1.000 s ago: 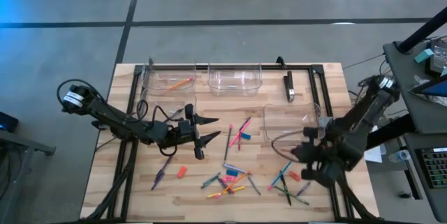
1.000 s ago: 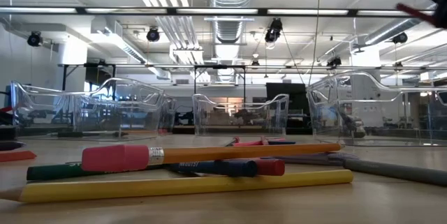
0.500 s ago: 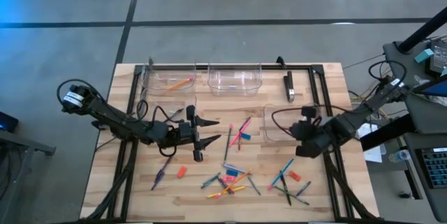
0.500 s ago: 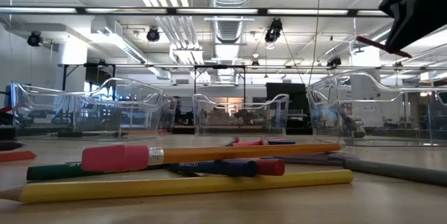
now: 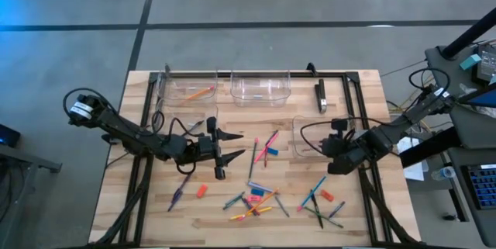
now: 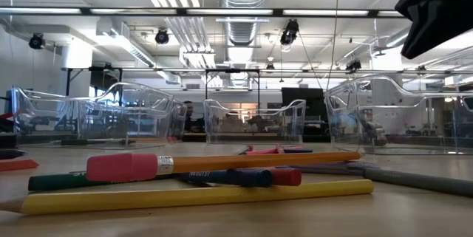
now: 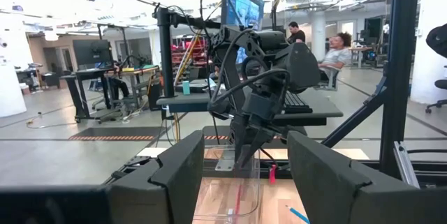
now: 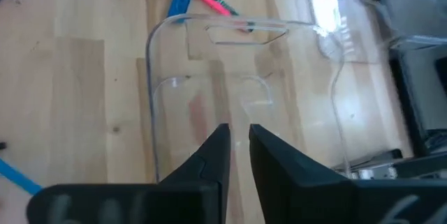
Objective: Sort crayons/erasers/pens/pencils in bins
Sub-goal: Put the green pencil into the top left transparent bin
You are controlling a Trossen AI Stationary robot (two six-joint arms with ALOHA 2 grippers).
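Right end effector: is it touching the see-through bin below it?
Apart. The low view shows the right end effector hanging above the rim of the bin, with open air between them. The right wrist view looks down into the bin from above.

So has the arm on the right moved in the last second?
Yes. In the high view, the right end effector has swung from just in front of the clear bin on the right to over it.
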